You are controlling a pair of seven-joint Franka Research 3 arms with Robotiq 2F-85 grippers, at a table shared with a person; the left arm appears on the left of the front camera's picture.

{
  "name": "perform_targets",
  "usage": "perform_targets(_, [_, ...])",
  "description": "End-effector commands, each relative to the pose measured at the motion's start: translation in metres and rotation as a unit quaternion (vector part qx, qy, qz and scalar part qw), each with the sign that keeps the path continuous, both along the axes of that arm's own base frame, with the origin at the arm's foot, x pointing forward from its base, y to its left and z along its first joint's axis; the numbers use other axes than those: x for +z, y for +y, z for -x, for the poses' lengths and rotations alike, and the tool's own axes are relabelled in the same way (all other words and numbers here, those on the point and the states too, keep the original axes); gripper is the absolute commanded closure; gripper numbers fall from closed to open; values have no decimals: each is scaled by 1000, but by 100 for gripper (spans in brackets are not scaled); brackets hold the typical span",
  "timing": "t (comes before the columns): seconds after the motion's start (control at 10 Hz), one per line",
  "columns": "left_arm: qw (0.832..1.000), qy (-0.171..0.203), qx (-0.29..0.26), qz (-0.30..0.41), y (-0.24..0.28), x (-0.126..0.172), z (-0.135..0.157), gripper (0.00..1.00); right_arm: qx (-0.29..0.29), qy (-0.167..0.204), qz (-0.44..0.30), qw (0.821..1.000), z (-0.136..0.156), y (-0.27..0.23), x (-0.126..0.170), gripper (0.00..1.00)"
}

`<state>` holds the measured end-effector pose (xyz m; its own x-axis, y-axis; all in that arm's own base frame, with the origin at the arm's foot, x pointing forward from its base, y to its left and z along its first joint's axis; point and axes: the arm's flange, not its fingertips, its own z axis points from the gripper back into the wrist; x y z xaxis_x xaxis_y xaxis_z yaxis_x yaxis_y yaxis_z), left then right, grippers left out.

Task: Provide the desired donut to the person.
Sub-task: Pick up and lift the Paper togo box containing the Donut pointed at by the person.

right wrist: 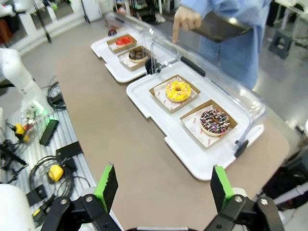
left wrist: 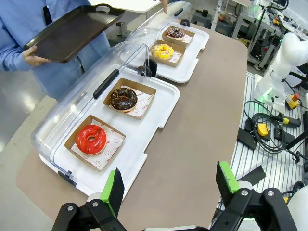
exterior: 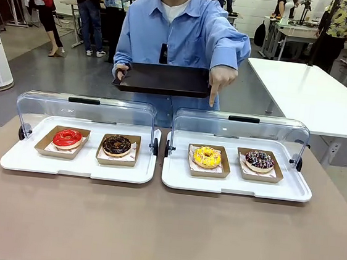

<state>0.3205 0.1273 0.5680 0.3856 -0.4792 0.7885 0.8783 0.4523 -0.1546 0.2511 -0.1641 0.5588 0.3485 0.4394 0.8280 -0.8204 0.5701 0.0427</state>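
– Front view, quick: what's on the brown worktop [exterior: 163, 228]?
– Two trays side by side, clear hinged lids [exterior: 51, 108] tipped up & back. The left white tray [exterior: 76, 166] has a red glazed ring donut [exterior: 67, 137] and a chocolate-iced donut [exterior: 116, 144]. The right white tray [exterior: 236, 185] has a yellow-iced donut [exterior: 207, 156] w/ sprinkles, then a dark donut w/ coloured sprinkles [exterior: 259, 159].
– And the person in the light blue shirt [exterior: 183, 38]?
– Far side, opp. the robot. One hand holds a flat black serving tray [exterior: 163, 79]. The pointing hand [exterior: 221, 79] has its index finger straight down, just above the lid over the yellow-iced donut.
– Pincers?
– Left wrist view: left pincer [left wrist: 169, 180] spread wide, nothing btwn the green pads, over the worktop by the red-donut end of the left white tray. Right wrist view: right pincer [right wrist: 162, 185] also spread & empty, above bare worktop, apart from the right white tray.
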Motion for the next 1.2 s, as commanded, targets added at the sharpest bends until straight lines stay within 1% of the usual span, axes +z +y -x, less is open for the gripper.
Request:
perform_targets(0.0, [1000, 0, 0, 0, 0, 0, 0, 0, 18, 15, 47, 999, -16, 23, 25, 0])
perform_targets(0.2, [1000, 0, 0, 0, 0, 0, 0, 0, 65, 35, 109, 991, -47, 70, 51, 0])
perform_targets(0.3, [1000, 0, 0, 0, 0, 0, 0, 0, 106, 41, 152, 982, -64, 100, 57, 0])
perform_targets(0.4, [1000, 0, 0, 0, 0, 0, 0, 0, 148, 53, 204, 966, -81, 138, 58, 0])
perform_targets(0.5, [1000, 0, 0, 0, 0, 0, 0, 0, 169, 64, 251, 951, -97, 173, 54, 0])
perform_targets(0.7, [1000, 0, 0, 0, 0, 0, 0, 0, 203, 79, 321, 922, -122, 233, 28, 0])
perform_targets(0.9, [1000, 0, 0, 0, 0, 0, 0, 0, 232, 88, 352, 902, -149, 273, -6, 0])
perform_targets(1.1, [1000, 0, 0, 0, 0, 0, 0, 0, 253, 77, 363, 893, -162, 296, -39, 0])
